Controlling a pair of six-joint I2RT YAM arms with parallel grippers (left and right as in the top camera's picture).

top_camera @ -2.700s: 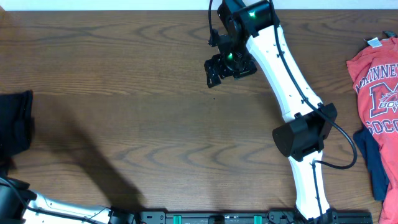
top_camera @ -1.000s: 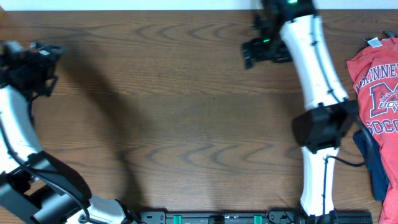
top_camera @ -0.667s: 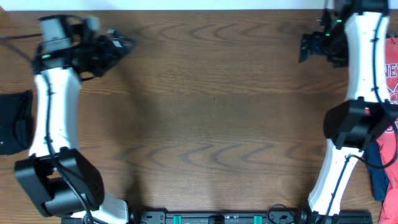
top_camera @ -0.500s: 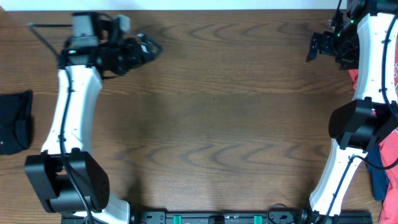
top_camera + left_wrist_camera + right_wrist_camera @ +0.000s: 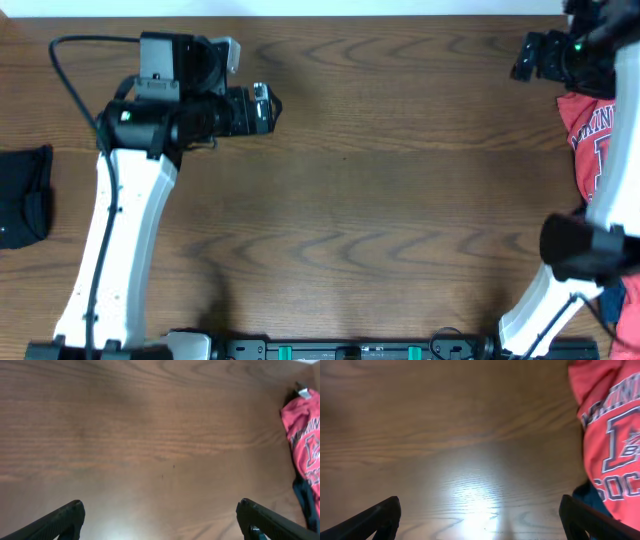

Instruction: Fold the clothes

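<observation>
A black T-shirt [image 5: 22, 195] lies folded at the table's far left edge. A red tee with white lettering [image 5: 588, 135] lies at the far right, also in the left wrist view [image 5: 302, 435] and the right wrist view [image 5: 607, 430]. A navy garment [image 5: 589, 494] lies under its near edge and shows in the left wrist view [image 5: 305, 505]. My left gripper [image 5: 264, 107] is open and empty above bare wood at the back left; its jaws stand wide apart [image 5: 160, 520]. My right gripper [image 5: 532, 57] is open and empty at the back right, just left of the red tee [image 5: 480, 517].
The brown wooden table [image 5: 360, 200] fills the view. My right arm's white links [image 5: 560, 280] rise along the right side, across the red tee. My left arm [image 5: 115, 230] crosses the left part of the table. A black rail [image 5: 350, 350] runs along the front edge.
My left arm has swung from the far left up and rightward over the back of the table. My right arm has swung right to the red tee. The clothes have not moved.
</observation>
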